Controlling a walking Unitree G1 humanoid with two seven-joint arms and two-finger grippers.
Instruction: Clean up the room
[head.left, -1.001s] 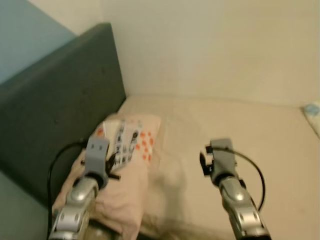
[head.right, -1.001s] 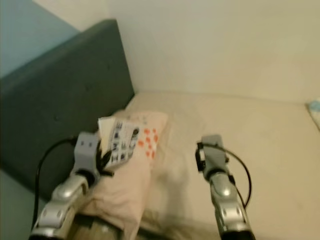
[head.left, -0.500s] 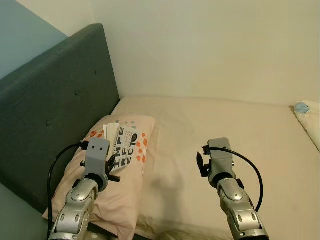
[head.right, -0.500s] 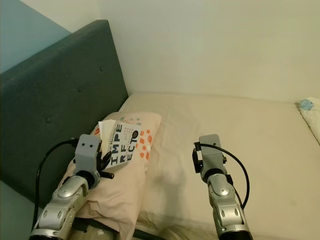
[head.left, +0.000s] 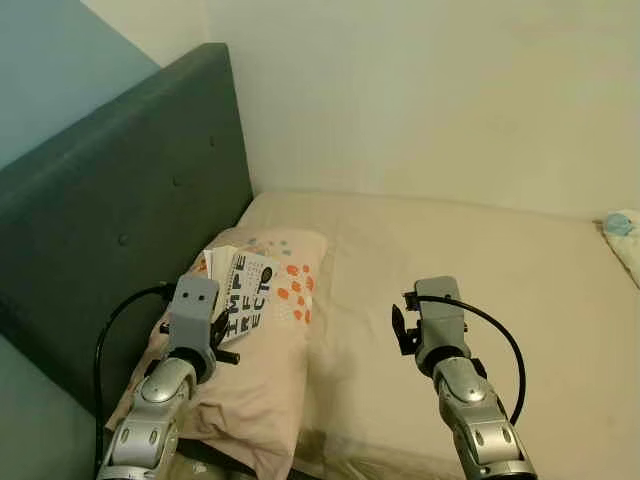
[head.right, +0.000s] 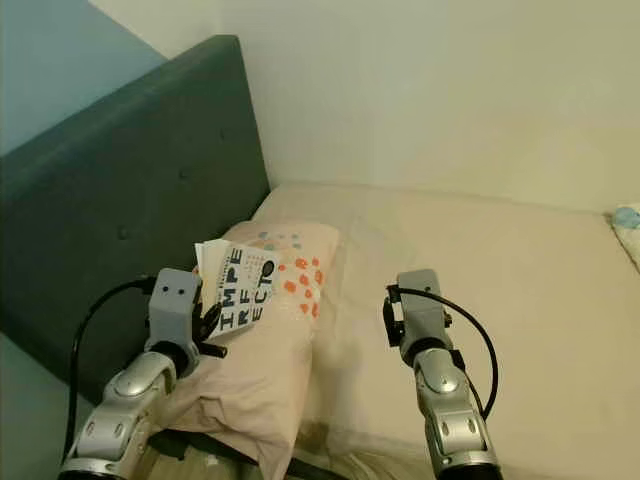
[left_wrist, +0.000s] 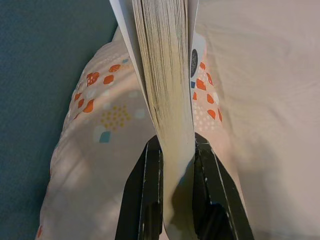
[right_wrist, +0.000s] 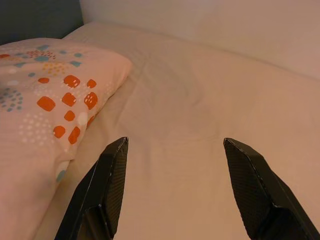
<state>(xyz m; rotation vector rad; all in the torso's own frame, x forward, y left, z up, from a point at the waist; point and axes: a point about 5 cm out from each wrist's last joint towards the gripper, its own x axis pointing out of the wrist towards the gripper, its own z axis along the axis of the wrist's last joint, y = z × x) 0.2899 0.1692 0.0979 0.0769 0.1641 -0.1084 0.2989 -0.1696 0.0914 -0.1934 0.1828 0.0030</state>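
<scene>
**Book pinched in the left fingers above the pillow**

The left gripper (left_wrist: 172, 185) has its two black fingers (left_wrist: 148, 190) pressed against the covers of a paperback book (head.left: 243, 298), clamping it near its lower edge. In the left wrist view the page block runs straight up the frame from between the fingers, so the book's long axis lies along the fingers and points away from the wrist. In the left eye view the book stands nearly upright at centre left, its white cover with bold black lettering facing right and toward the camera, the top leaning slightly away from the headboard (head.left: 110, 230).

Directly under and behind the book lies a pink pillow (head.left: 270, 370) with orange and blue patches, filling the lower left of the frame against the dark grey headboard. The book appears to be held clear of the pillow rather than resting on it, though the gap is hard to judge.

The right gripper (right_wrist: 172, 190) hovers at lower centre right over the bare beige bed sheet (head.left: 480, 250), fingers spread wide and holding nothing, well apart from the book.

The book is already in the left arm's care, so where it goes next likely rests on that arm alone; no shelf or counter is in sight here.
</scene>
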